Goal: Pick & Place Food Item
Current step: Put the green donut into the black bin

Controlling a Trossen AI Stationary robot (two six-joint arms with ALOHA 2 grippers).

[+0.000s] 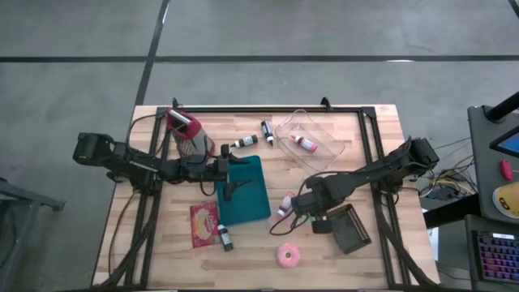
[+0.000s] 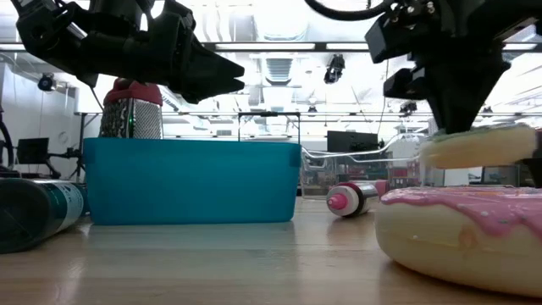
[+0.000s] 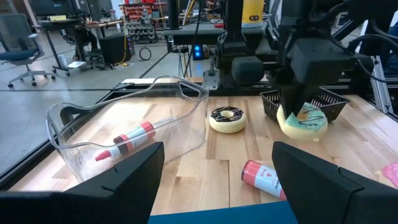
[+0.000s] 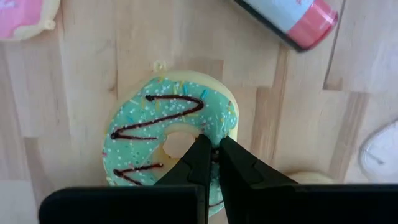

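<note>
A mint-frosted donut (image 4: pixel 155 124) with chocolate drizzle hangs a little above the table, with my right gripper (image 4: pixel 213 146) shut on it. The left wrist view shows this donut (image 3: pixel 305 121) tilted in front of the black basket (image 3: pixel 311 99). On the wood rest a chocolate donut (image 3: pixel 227 119), and near the front edge a pink donut (image 1: pixel 288 255). My left gripper (image 1: pixel 239 173) waits open above the teal bin (image 1: pixel 247 195). My right gripper pinches one side of the donut's ring (image 4: pixel 214 134) between its two fingers, beside the hole. The fingers point down from above. The donut is lifted clear of the table and hangs tilted below them (image 2: pixel 478 146).
A clear tub (image 1: pixel 312 138) with a small bottle in it stands at the back. A red-capped bottle (image 1: pixel 285 203) lies left of my right gripper. A grater (image 1: pixel 186 130), a snack packet (image 1: pixel 204 223) and small dark bottles (image 1: pixel 224 237) are also on the table.
</note>
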